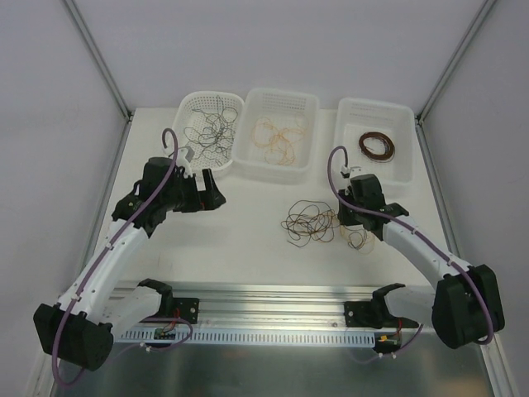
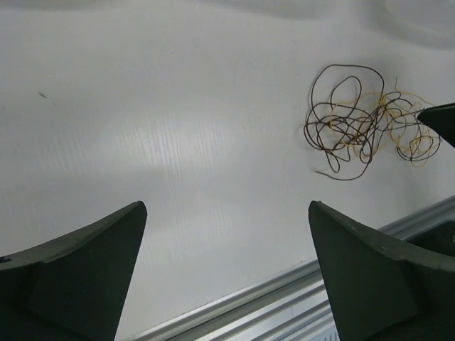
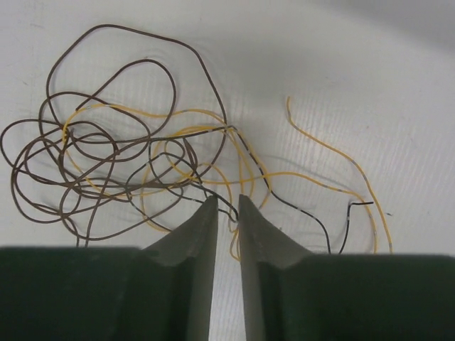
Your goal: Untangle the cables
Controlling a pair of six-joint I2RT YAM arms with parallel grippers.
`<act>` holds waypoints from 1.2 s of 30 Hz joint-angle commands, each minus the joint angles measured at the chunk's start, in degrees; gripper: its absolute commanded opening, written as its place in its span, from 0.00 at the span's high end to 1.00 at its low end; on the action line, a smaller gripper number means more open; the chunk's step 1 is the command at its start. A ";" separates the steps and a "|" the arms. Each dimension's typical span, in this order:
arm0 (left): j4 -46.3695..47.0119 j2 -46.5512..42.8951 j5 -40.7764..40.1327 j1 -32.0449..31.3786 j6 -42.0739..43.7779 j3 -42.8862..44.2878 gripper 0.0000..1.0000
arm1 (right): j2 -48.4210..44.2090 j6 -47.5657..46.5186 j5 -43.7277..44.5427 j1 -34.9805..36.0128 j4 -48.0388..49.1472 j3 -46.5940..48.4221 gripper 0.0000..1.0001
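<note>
Stage of sorting in a cable-untangling task, seen from above and from both wrists: three white perforated plastic baskets stand in a row at the far edge of the table (image 1: 240,248); the left basket (image 1: 211,94) holds loose black strands (image 1: 211,132), the middle basket (image 1: 273,172) loose orange-yellow strands (image 1: 277,136), and the right basket (image 1: 388,178) a neat dark-brown wire ring (image 1: 377,146), so that part of the work appears done. What is left is one knot of cables (image 1: 312,222) lying on the bare table in front of the middle and right baskets, near the right arm and well apart from the left. The knot is made of hair-thin, limp wires in glossy brown, yellow and black, the brown forming wide overlapping loops, the yellow curling through them with one free end trailing off to the side, a black strand crossing the middle. The table surface is matt white with a fine ribbed grain. The left gripper (image 2: 226,206) hangs over bare table with its dark, wedge-shaped fingers spread wide and nothing between them. The right gripper (image 3: 227,202) sits at the near edge of the knot, its tapered fingers drawn almost together to a narrow slit where black and yellow strands pass; whether a strand is actually nipped cannot be told
</note>
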 commanded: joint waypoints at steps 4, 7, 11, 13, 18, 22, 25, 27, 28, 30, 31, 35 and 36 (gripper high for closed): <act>0.68 -5.39 2.89 -4.11 -2.41 -5.18 0.01 | -1.78 -2.72 -5.03 4.51 -1.43 7.17 0.99; 0.76 -4.87 1.75 -7.36 -3.47 -4.91 0.01 | -4.50 -2.81 -4.33 8.29 -6.70 13.67 0.99; 1.03 -3.64 0.43 -10.79 -4.26 -2.72 0.01 | -7.84 -2.81 -3.53 12.51 -14.95 27.17 0.99; 1.11 -2.85 -0.09 -12.37 -4.52 -1.93 0.01 | -8.29 -2.20 -5.10 14.18 -17.16 32.38 0.99; 1.64 -1.18 -1.24 -14.84 -5.05 0.80 0.01 | -12.49 1.84 -17.23 14.36 -14.55 42.60 0.99; 2.43 -1.88 -0.63 -17.03 -5.31 2.03 0.01 | -12.17 2.99 -18.65 14.54 -12.07 44.44 0.99; 5.41 -3.63 -0.62 -19.22 -4.26 1.68 0.01 | -10.93 3.69 -18.38 14.54 -12.78 42.18 0.99; 8.13 -4.95 -1.15 -20.63 -3.64 0.19 0.01 | -11.01 6.67 -19.17 15.06 -9.71 39.37 1.00; 11.63 -5.31 -1.24 -21.34 -3.64 -0.68 0.01 | -11.19 7.73 -19.61 15.41 -8.22 37.88 0.99; 15.77 -5.75 -2.38 -23.89 -3.82 -3.50 0.01 | -11.19 10.45 -19.44 16.46 -4.08 34.35 0.99; 21.97 -5.75 -3.08 -25.20 -3.73 -6.38 0.01 | -11.10 10.98 -19.01 16.91 -2.77 33.82 0.99; 40.45 -1.73 -10.62 -31.53 -4.17 -14.48 0.01 | -10.05 12.74 -14.80 19.45 -1.44 32.50 0.99; 44.40 -0.49 -14.39 -34.24 -4.34 -15.97 0.01 | -9.96 13.01 -14.09 19.89 -0.91 32.24 0.99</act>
